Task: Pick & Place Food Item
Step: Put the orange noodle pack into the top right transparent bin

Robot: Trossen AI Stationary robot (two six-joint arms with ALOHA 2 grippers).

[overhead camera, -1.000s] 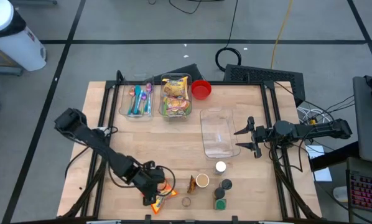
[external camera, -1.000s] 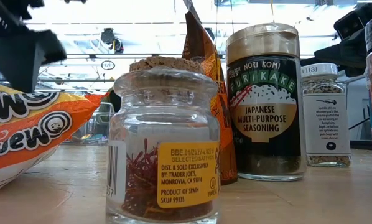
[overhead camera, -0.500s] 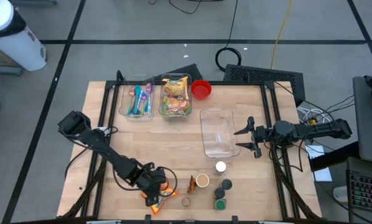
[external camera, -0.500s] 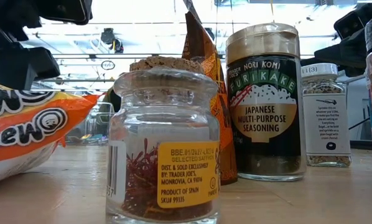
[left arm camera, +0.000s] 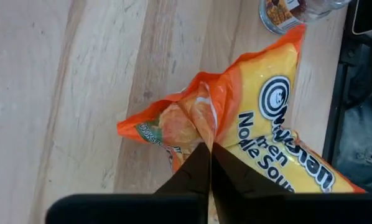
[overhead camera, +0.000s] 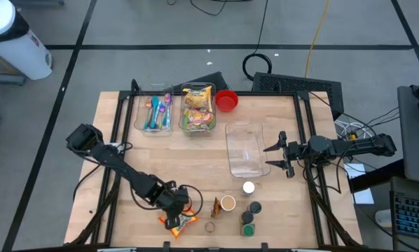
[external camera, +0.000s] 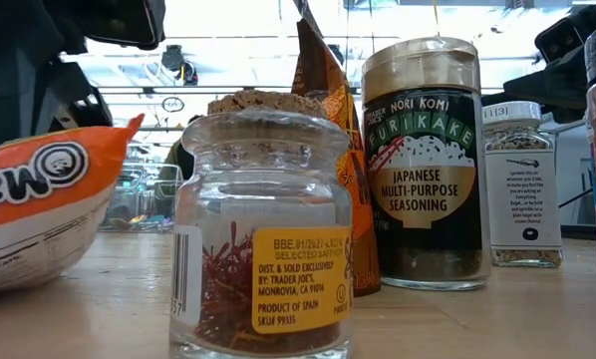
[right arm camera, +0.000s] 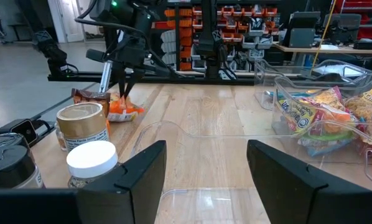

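Left gripper [left arm camera: 206, 149] pinches orange ramen packet [left arm camera: 260, 118] on table [left arm camera: 61, 74].

The desk [overhead camera: 195, 175] is evenly and brightly lit from overhead, with only faint, soft shadows under the arms. At table height the ceiling lights behind are blown out to white, and the saffron jar [external camera: 263, 229] and seasoning bottle [external camera: 423, 165] are seen partly backlit yet sharp. The orange noodle packet [external camera: 39, 214] at the edge is slightly soft. Glare is caught on the clear tray [right arm camera: 323, 81].
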